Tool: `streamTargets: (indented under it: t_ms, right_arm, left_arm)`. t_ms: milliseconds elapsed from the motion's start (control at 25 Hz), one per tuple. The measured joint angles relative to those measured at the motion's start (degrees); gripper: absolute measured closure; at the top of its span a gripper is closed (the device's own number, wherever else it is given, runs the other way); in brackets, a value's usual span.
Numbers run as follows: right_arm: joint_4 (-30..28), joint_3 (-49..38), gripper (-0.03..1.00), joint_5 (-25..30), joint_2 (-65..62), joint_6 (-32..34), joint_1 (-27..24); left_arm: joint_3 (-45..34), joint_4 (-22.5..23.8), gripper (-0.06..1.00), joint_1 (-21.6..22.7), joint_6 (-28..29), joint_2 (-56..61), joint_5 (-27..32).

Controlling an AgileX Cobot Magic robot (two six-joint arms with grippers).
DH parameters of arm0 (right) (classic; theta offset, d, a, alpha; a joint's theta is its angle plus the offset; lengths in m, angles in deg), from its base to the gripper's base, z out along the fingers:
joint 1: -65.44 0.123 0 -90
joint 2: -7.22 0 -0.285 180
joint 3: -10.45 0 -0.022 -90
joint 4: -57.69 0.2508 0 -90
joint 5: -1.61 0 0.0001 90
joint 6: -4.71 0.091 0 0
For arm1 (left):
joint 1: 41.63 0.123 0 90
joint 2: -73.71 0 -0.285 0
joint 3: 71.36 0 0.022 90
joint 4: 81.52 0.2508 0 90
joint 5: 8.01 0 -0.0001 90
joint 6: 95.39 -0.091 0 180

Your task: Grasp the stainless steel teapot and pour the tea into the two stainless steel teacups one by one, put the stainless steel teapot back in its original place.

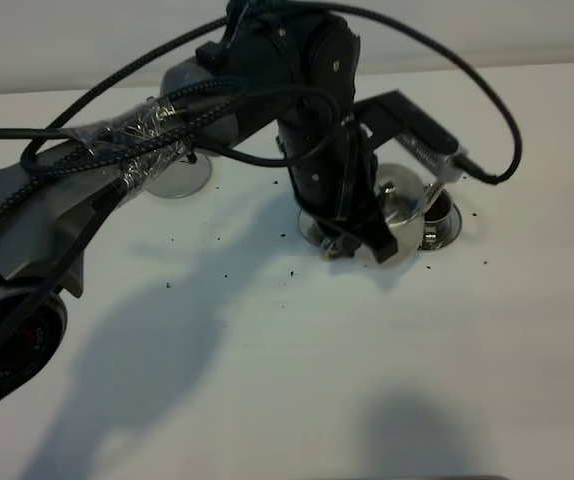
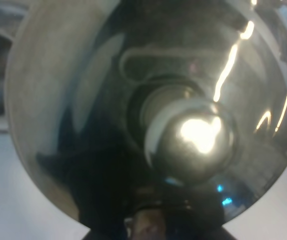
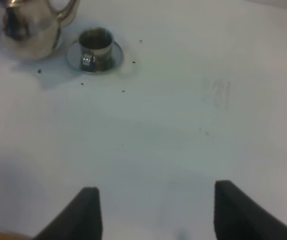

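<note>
White table, dark specks scattered. Left gripper (image 1: 362, 235) clamped on teapot (image 1: 399, 203); pot tipped, spout aimed at cup (image 1: 443, 212) just beside it, toward right arm's side. Right gripper (image 3: 153, 215) wide, empty, well apart.

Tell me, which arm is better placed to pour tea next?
Left. The left end effector grips the shiny steel teapot beside the small steel teacup; the right end effector hangs open, far off.

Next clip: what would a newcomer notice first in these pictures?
The black left arm stretches across the white table, its gripper shut on the stainless steel teapot, spout at a teacup right of centre. The pot's mirror-bright lid fills the left wrist view. The right gripper hangs open.
</note>
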Motion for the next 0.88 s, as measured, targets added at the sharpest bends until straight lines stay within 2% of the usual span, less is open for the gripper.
streamTargets:
  t_ms: [440,880]
  right_arm:
    - [0.00,0.00,0.48,0.00,-0.04,0.00,0.00]
    - [0.00,0.00,0.48,0.00,-0.04,0.00,0.00]
  left_arm:
    - [-9.52,-0.21,0.72,0.00,1.79,0.00,-11.94]
    - [-10.04,-0.92,0.72,-0.02,1.79,0.14,-11.68]
